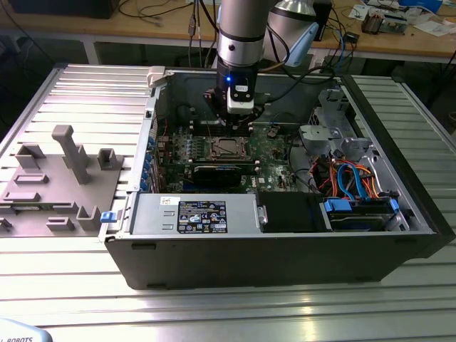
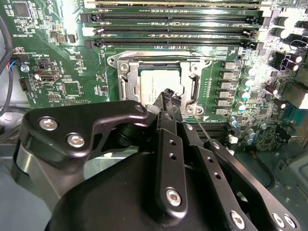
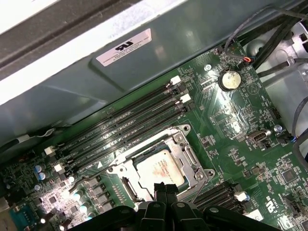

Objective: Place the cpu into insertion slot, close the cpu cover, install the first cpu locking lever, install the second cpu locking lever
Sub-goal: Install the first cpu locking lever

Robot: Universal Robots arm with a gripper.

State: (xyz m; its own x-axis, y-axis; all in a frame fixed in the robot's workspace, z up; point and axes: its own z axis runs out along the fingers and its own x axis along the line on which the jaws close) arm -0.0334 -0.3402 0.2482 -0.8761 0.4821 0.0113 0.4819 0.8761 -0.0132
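Where its two black fingertips meet, with no gap and nothing pinched between them, the hand (image 2: 169, 98) hangs low over one edge of the cpu (image 2: 154, 79); whether it touches the metal I cannot tell. The cpu lies flat in the slot (image 2: 113, 58), its dull silver top showing through the cut-out of the cover (image 2: 126, 89), which lies down around it. In the first wrist view a thin wire lever (image 3: 202, 187) slants off the slot's corner just beside the hand (image 3: 166, 188); I cannot tell whether it is latched. Past the slot, long dark memory slots (image 2: 173, 29) run side by side towards the board's (image 2: 57, 57) edge. In the exterior view the board sits inside an open case (image 1: 285, 249) on the ribbed surface (image 1: 71, 271).
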